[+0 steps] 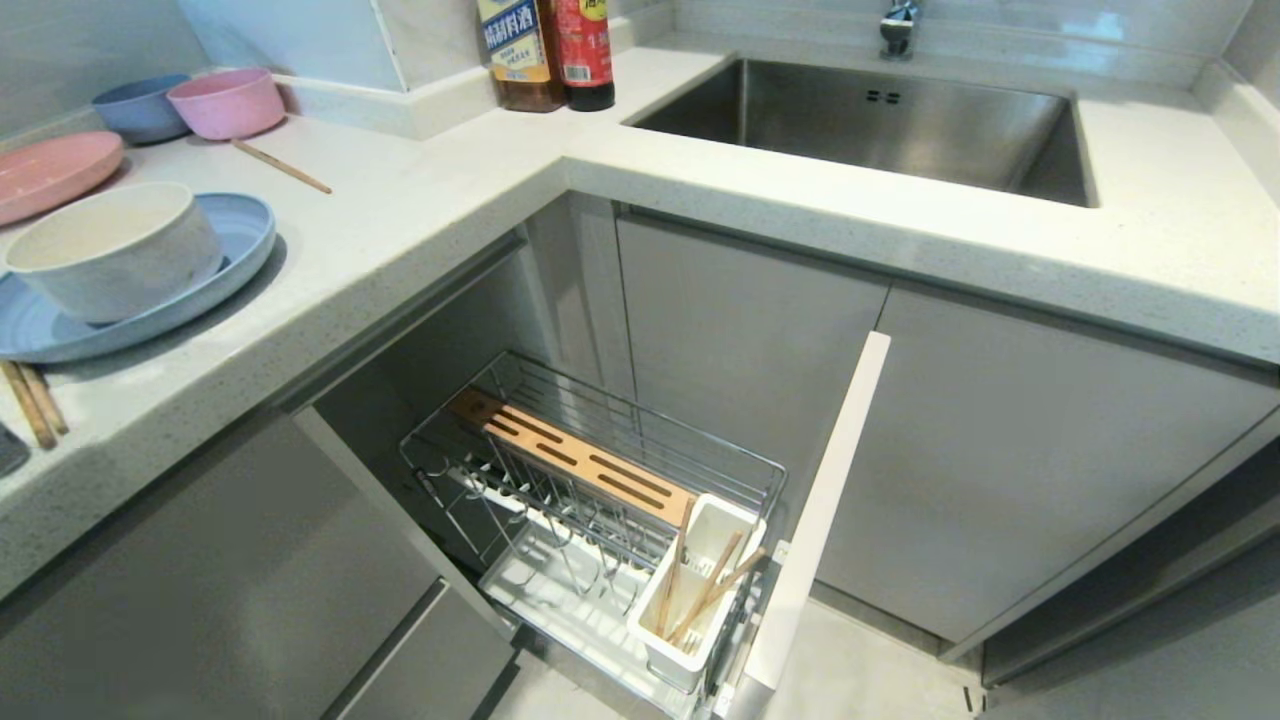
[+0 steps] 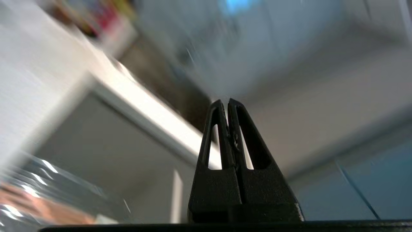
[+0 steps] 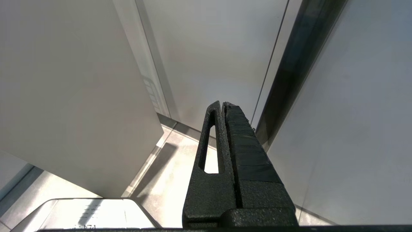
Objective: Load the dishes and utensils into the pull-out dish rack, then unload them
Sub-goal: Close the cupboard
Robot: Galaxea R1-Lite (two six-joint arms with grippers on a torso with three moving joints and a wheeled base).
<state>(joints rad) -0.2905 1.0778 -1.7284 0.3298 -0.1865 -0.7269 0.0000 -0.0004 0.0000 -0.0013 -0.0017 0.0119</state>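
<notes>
The pull-out dish rack (image 1: pixel 650 420) stands drawn out below the counter corner, its narrow pale front (image 1: pixel 820 510) at the right, facing right. Light-wood chopsticks (image 1: pixel 712 590) lean in its white utensil cup (image 1: pixel 690 640). On the counter at the left, the cream bowl (image 1: pixel 115 250) sits on the pale blue plate (image 1: pixel 240 240). More chopsticks (image 1: pixel 32 400) lie by the plate's near edge, and a single one (image 1: pixel 282 166) lies farther back. Neither arm shows in the head view. My left gripper (image 2: pixel 225 102) is shut and empty in a blurred view near the rack (image 2: pixel 48 193). My right gripper (image 3: pixel 222 103) is shut and empty beside cabinet fronts.
A pink plate (image 1: pixel 50 170), a pink bowl (image 1: pixel 225 100) and a small blue bowl (image 1: pixel 140 105) stand at the back left. Two bottles (image 1: pixel 545 50) stand by the steel sink (image 1: pixel 870 120). The counter edge overhangs the rack.
</notes>
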